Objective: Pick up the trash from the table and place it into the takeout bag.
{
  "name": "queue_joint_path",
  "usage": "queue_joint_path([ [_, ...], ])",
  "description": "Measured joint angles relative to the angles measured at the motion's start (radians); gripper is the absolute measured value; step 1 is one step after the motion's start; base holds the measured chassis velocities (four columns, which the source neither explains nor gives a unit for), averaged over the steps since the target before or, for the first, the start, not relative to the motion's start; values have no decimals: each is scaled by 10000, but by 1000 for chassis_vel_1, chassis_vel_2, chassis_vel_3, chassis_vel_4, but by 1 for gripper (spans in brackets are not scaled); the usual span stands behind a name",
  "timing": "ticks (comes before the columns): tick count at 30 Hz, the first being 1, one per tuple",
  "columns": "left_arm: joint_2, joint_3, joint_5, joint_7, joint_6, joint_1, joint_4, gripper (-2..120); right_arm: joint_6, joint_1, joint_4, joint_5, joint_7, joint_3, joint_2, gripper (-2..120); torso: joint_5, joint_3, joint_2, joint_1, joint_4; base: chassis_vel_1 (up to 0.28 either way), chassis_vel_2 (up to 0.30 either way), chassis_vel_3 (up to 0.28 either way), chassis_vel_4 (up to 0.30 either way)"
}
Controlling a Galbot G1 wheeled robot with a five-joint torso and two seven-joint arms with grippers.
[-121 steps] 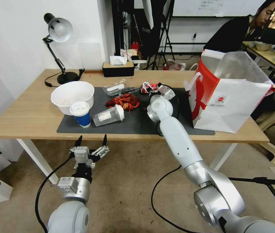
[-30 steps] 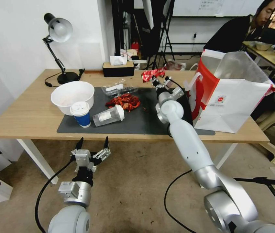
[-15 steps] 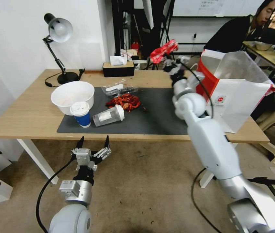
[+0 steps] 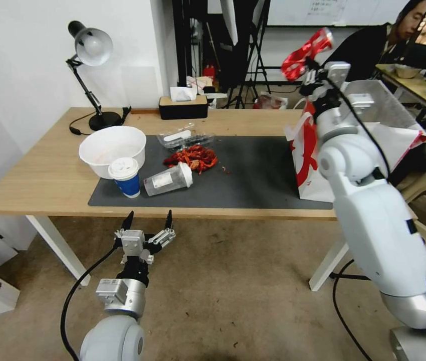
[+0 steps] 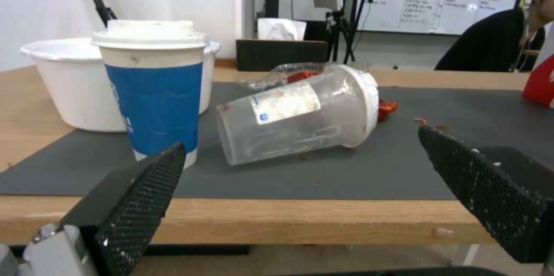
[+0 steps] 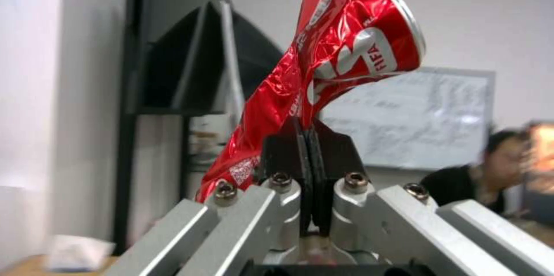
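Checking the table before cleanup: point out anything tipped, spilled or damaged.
The clear plastic cup lies tipped on its side on the mat. Crayfish shells sit loose beside it, with red bits scattered nearby. The crushed red can is in the right gripper.

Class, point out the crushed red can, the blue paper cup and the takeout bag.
crushed red can (image 6: 346, 57): right wrist view, its crumpled side.
blue paper cup (image 5: 155, 105): left wrist view, its blue wall.
takeout bag (image 4: 307, 150): head view, its red side panel.

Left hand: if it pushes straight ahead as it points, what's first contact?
Probably the tipped clear plastic cup, centred between the open left hand's fingers; the blue paper cup sits close beside the line. Depth unclear.
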Motion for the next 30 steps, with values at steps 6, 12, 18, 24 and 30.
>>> queue_joint_path([
  [6,-2,27,30,25,0,6,-3,100,-496,-512,433,-960,65,564,-423,0,1,0,0,0,0,0,0,0,0],
  [12,-2,77,74,50,-2,29,-53,100,-969,-1246,587,-1783,152,1174,-645,0,1,0,0,0,0,0,0,0,0],
  [18,-1,76,104,60,-15,66,-75,100,-1256,-1767,641,-2113,256,1507,-726,1,1,0,0,0,-2,0,0,0,0],
  [24,-1,99,126,90,-19,56,-75,100,-1644,-1949,637,-2028,505,1564,-746,24,-1,1,-1,2,0,0,0,0,0],
  [30,-1,100,128,97,-33,64,-76,100,-1913,-1969,648,-1906,704,1570,-720,39,-1,0,0,1,1,0,0,0,0],
])
